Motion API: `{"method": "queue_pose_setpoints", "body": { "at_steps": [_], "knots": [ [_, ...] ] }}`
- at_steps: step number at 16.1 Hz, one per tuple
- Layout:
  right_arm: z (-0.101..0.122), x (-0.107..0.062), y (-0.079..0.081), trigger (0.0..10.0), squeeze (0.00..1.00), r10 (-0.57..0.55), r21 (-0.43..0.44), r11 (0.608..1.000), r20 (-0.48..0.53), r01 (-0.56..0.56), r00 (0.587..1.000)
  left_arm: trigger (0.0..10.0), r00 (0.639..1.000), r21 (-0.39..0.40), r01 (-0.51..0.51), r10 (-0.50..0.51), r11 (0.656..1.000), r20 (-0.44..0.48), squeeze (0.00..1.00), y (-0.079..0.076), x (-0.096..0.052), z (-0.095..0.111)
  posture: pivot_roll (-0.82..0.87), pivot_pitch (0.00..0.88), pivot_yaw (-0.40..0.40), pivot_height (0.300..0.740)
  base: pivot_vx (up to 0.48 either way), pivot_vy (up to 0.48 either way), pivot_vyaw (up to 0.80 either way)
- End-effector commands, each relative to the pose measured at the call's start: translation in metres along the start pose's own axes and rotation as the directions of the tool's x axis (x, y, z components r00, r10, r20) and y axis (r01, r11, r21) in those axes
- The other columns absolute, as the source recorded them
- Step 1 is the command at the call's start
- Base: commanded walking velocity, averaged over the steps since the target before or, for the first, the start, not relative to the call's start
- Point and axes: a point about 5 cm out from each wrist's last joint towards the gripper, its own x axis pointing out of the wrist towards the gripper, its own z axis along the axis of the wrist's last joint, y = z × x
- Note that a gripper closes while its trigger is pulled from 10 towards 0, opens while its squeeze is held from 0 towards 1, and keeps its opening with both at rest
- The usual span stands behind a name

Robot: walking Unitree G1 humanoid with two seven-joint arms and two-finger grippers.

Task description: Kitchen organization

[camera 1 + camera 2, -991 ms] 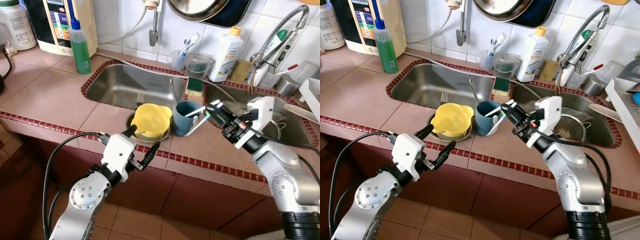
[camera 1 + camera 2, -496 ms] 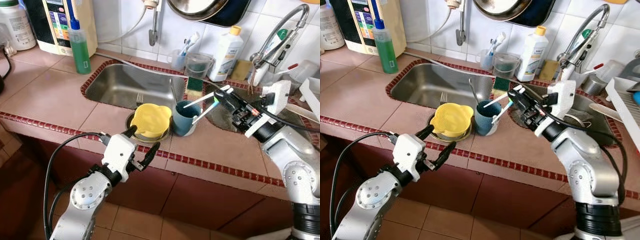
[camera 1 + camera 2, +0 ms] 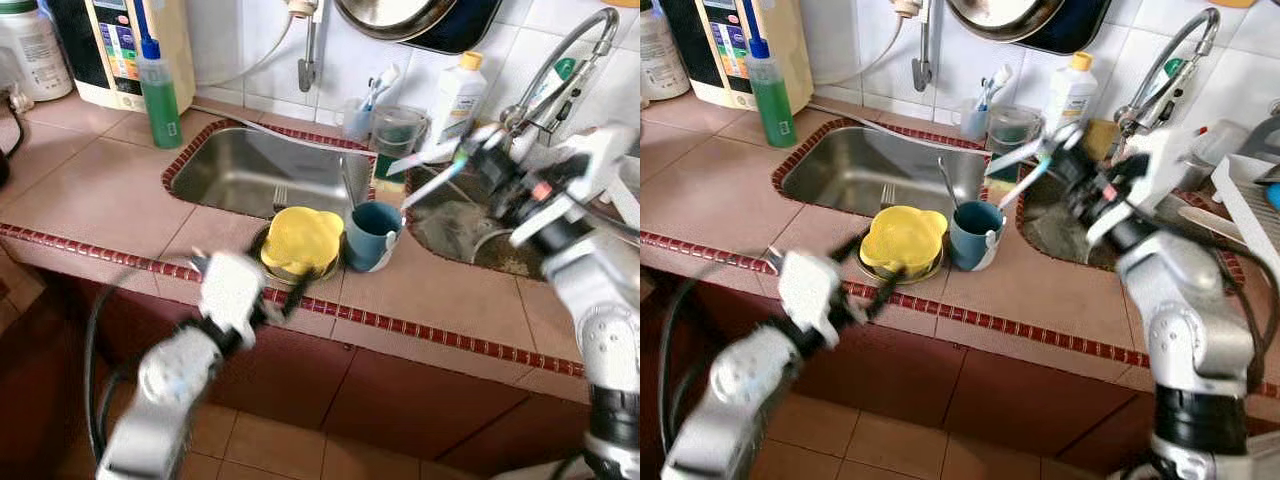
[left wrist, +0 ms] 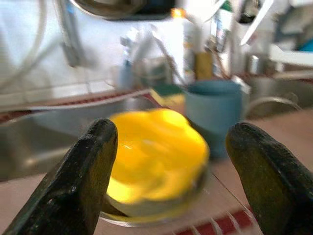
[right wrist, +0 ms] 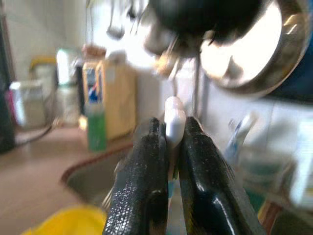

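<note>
Even, bright light; soft shadows under counter edge. Both arms smeared by motion blur. Left wrist view hazy, washed-out background. Glare on hanging pan [image 5: 254,54].

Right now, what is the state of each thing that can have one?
Right gripper: fingers shut on toothbrushes, lifted above the counter.
Left gripper: fingers open, facing yellow bowl.
Yellow bowl: upside down on a plate.
Blue cup: upright.
Green bottle: upright, capped.

Right gripper [image 3: 478,158] lifted toothbrushes [image 3: 432,168] clear of blue cup [image 3: 373,234] — higher.
</note>
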Motion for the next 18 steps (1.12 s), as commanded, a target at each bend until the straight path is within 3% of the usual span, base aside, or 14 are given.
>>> {"method": "queue_pose_setpoints", "body": {
  "at_steps": [1,3,6,18],
  "knots": [
    [0.006,-0.001,-0.010,10.0,0.00,-0.065,-0.025,0.997,0.045,0.067,0.997,10.0,0.999,-0.022,-0.040,0.040,0.999,0.005,0.00,0.010,0.002,0.003,0.04,0.000,-0.112,0.732,0.000,0.000,0.00],
    [0.009,0.002,-0.015,10.0,0.00,-0.106,-0.041,0.993,0.080,0.109,0.991,10.0,0.994,-0.066,-0.095,0.098,0.993,0.054,0.00,0.029,0.004,0.014,0.04,0.000,-0.111,0.732,0.000,0.000,0.00],
    [0.010,0.005,-0.016,10.0,0.00,-0.118,-0.046,0.991,0.107,0.124,0.987,10.0,0.990,-0.053,-0.129,0.132,0.990,0.041,0.00,0.048,0.006,0.018,0.04,0.000,-0.110,0.732,0.000,0.000,0.00],
    [0.009,0.006,-0.019,10.0,0.00,-0.118,-0.045,0.991,0.119,0.124,0.986,10.0,0.996,-0.100,-0.075,0.079,0.992,0.031,0.00,0.040,0.009,0.015,0.03,0.000,-0.111,0.732,0.000,0.000,0.00]
  ]
}}
